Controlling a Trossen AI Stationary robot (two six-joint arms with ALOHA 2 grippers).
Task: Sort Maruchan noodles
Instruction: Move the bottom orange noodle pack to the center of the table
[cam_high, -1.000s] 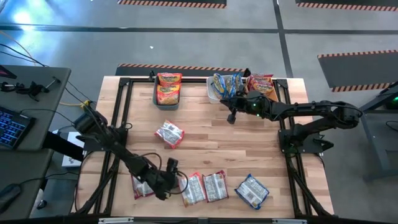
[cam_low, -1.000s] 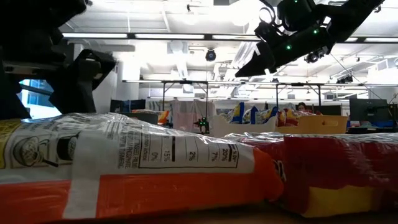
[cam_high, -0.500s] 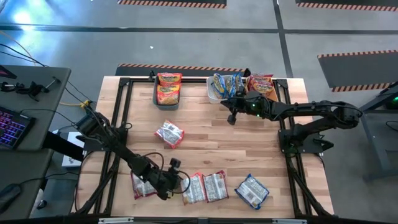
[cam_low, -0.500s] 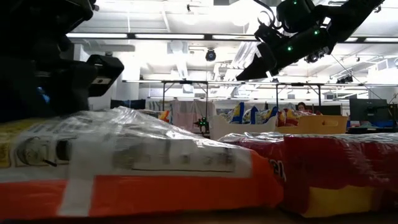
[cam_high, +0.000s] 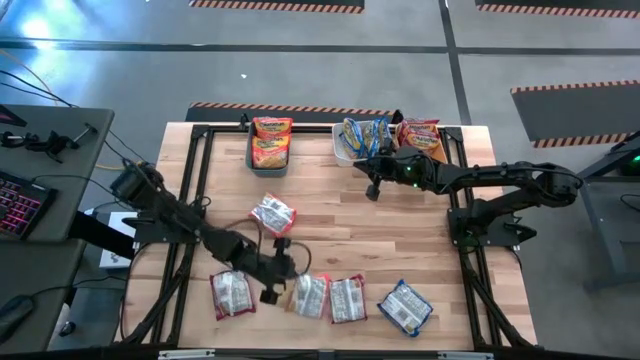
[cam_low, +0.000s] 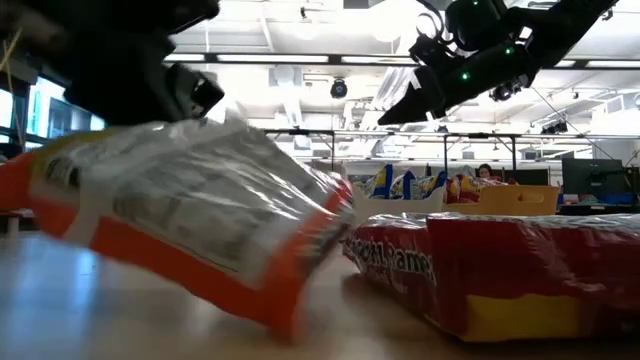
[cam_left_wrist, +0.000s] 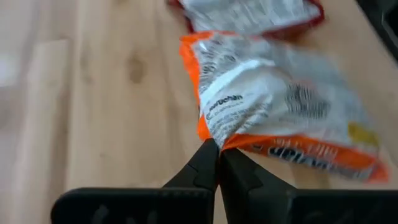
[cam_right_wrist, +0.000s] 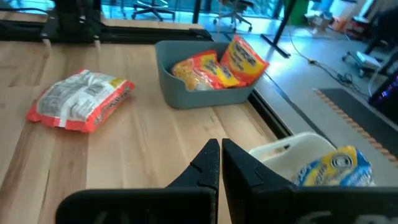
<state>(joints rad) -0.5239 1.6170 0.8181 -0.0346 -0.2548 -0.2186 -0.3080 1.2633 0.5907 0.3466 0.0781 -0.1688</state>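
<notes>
High view: left gripper (cam_high: 285, 278) pinching an orange-edged packet (cam_high: 308, 295) near the table's front, likely for lifting toward a bin. Low view: packet tilting, one end raised. Right wrist view: right gripper (cam_right_wrist: 220, 154) hovering with fingers together, empty.

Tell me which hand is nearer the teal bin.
Right. The right hand hovers just beside the white bin; the left hand is far off, gripping an orange packet.
</notes>
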